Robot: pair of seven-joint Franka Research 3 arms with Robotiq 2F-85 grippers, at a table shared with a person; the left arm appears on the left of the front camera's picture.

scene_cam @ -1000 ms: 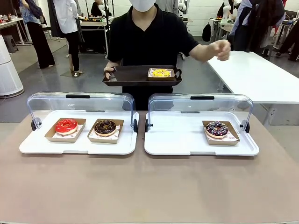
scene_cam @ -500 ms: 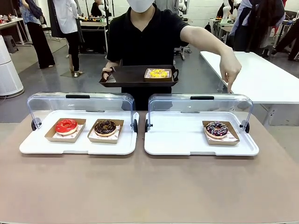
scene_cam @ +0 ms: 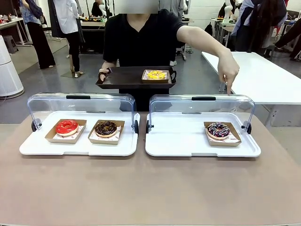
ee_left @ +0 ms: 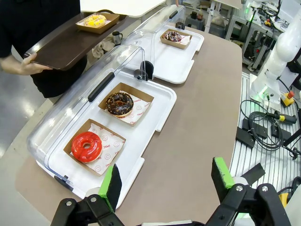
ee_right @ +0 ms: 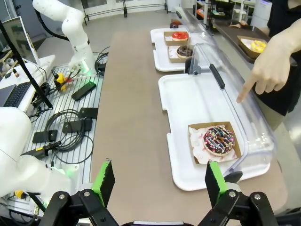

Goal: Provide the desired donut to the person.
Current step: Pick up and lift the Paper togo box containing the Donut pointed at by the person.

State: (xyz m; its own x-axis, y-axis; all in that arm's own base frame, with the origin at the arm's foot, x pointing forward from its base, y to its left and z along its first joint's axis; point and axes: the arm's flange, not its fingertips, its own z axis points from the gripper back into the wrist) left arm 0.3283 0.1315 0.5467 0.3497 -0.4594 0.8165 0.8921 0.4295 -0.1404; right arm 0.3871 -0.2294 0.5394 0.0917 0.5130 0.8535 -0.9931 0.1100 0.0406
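At upper right of the front view, the person points one hand index-down above the clear lid. Below it, at centre right, the sprinkled chocolate donut sits in its cardboard boat. The person holds a dark brown tray bearing a yellow donut at upper centre. The left gripper and right gripper both have their fingers spread wide and empty above the tabletop.
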